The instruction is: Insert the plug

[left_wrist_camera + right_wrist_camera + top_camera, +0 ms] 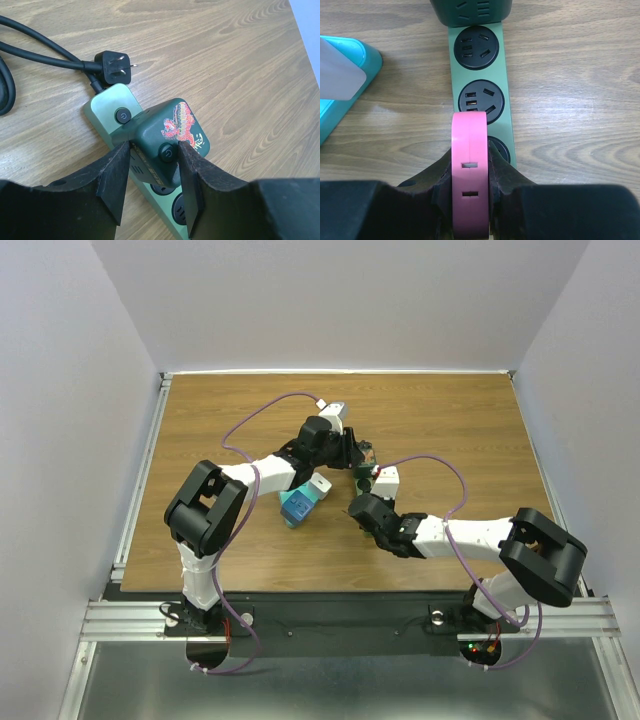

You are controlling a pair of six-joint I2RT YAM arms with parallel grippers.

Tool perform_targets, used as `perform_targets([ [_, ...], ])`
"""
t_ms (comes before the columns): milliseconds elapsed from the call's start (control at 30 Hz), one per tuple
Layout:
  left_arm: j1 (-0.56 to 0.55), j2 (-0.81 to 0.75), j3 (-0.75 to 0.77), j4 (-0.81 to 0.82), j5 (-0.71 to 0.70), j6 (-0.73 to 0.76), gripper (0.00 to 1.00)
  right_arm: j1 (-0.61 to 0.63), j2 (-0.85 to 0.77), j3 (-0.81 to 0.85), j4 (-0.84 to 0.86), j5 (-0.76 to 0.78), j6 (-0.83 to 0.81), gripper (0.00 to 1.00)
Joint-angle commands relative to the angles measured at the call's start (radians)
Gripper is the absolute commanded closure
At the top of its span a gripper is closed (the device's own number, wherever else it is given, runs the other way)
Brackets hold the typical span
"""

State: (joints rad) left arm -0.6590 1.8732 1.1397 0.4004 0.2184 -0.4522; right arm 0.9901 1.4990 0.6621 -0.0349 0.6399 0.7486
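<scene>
A green power strip [107, 107] lies on the wooden table, and it shows in the right wrist view [502, 75] with round black sockets [481, 95]. A dark green adapter [170, 132] with a red dragon sticker sits on the strip. My left gripper [155, 150] is shut on this adapter, one finger on each side. My right gripper [470, 150] is shut on a pink plug [469, 165], held upright just above the strip over its near socket. In the top view both grippers, left [352, 453] and right [360, 502], meet at the strip [366, 468].
The strip's black cord ends in a loose black plug [116, 69] lying on the table beyond the strip. A teal and white box [298, 505] lies left of the strip, also in the right wrist view [345, 100]. My white right wrist camera sits right of the strip.
</scene>
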Motion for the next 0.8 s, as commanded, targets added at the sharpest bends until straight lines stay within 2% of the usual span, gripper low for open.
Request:
perform_targets([
  [0, -0.014, 0.053, 0.003, -0.058, 0.029, 0.053, 0.48, 0.05, 0.142, -0.101, -0.287, -0.387, 0.11, 1.0],
  [267, -0.014, 0.041, -0.011, -0.052, 0.027, 0.049, 0.48, 0.05, 0.155, -0.055, -0.345, -0.373, 0.133, 0.99],
  [433, -0.014, 0.026, -0.017, -0.063, 0.021, 0.047, 0.45, 0.05, 0.093, 0.0, -0.399, -0.301, 0.158, 0.83],
  [600, -0.014, 0.007, -0.026, -0.069, 0.018, 0.041, 0.45, 0.05, 0.064, 0.053, -0.434, -0.237, 0.163, 0.62],
  [767, -0.016, -0.002, -0.032, -0.075, 0.012, 0.04, 0.45, 0.048, 0.06, 0.086, -0.445, -0.186, 0.147, 0.52],
])
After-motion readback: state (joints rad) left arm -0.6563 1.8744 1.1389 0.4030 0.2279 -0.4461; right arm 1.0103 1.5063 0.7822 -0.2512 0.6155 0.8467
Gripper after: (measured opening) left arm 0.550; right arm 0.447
